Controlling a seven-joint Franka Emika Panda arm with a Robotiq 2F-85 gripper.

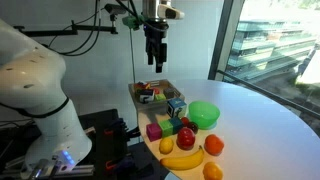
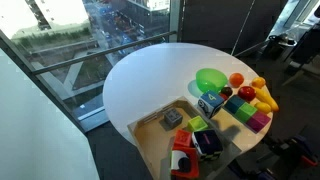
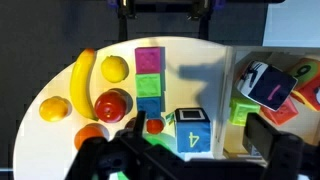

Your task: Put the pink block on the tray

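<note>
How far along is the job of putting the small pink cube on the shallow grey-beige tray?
Done: nothing; the small pink cube sits on the white round table, outside the shallow grey-beige tray. In hand: nothing; the gripper hangs open and empty above. Left: reach, grasp, carry, release on the tray.

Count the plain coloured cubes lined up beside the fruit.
3, all in one row in the wrist view: the pink block at the far end, a green cube next to it, then a blue cube. Others may be hidden elsewhere.
</note>
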